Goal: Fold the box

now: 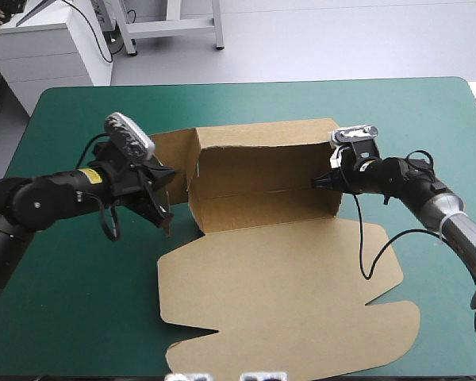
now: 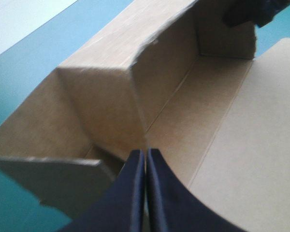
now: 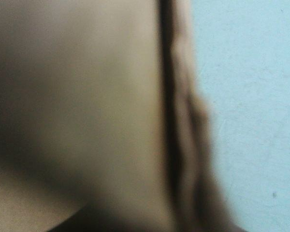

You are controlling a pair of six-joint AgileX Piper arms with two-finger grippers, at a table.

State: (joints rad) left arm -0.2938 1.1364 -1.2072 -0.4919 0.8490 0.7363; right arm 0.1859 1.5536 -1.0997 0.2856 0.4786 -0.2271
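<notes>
The left claw (image 2: 146, 162) is pressed almost fully together, its two black fingers (image 2: 128, 198) meeting in a point with only a thin pale slit between them. They point at the board at the left end of the box (image 1: 262, 163), right where an upright fold of the end wall comes down to their tips. The right claw (image 1: 324, 182) sits against the right end wall of the box, touching it. Its own camera shows only blurred brown board close up beside the teal-green cover, so it cannot be told whether this claw is spread or pinching. There is one box, brown, standing in the middle of the table cover (image 1: 79, 317) between the two claws. Its far long wall is raised, the right end wall stands upright, and at the left end a loose flap (image 1: 170, 151) juts out past the corner toward the left claw. From the near side of the tray one large sheet (image 1: 285, 294) of the same board lies flat on the cover, spreading toward the near edge of the table with a wavy cut outline. There are two claws, one at each end of the box, well apart from each other.
</notes>
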